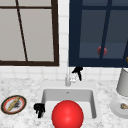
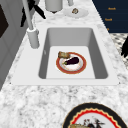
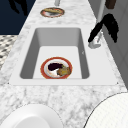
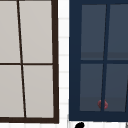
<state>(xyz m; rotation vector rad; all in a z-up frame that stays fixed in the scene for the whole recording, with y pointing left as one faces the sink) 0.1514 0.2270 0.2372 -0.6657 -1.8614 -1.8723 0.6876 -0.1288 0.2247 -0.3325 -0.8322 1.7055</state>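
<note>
Marble counter (image 1: 27,87) surrounds a white sink (image 1: 47,95) set below a pale window (image 1: 27,32) and a dark-blue glass-front cabinet (image 1: 75,32). My right hand (image 1: 78,71) hangs at the faucet (image 1: 67,80), just beside its lower part; in the right side view (image 3: 110,25) its fingers point down, loosely spread and closed on nothing, with one dark finger stretching toward the faucet's base. My left hand (image 1: 39,108) hovers over the front left corner of the sink, its fingers hanging down and relaxed, holding nothing.

Inside the sink lies a red-rimmed plate (image 2: 82,68) carrying an eggplant (image 2: 72,60) and a piece of bread (image 2: 64,54) that touch each other. In the front view a red ball (image 1: 67,115) covers the front of the basin.

On the counter to the left rests a decorated plate (image 1: 5,110) with a long bread roll (image 1: 13,103). To the right stand a grey canister (image 1: 123,82) and a white plate (image 1: 115,107) with a small bit of food (image 1: 123,106). A small red object (image 1: 102,50) sits behind the cabinet glass.
</note>
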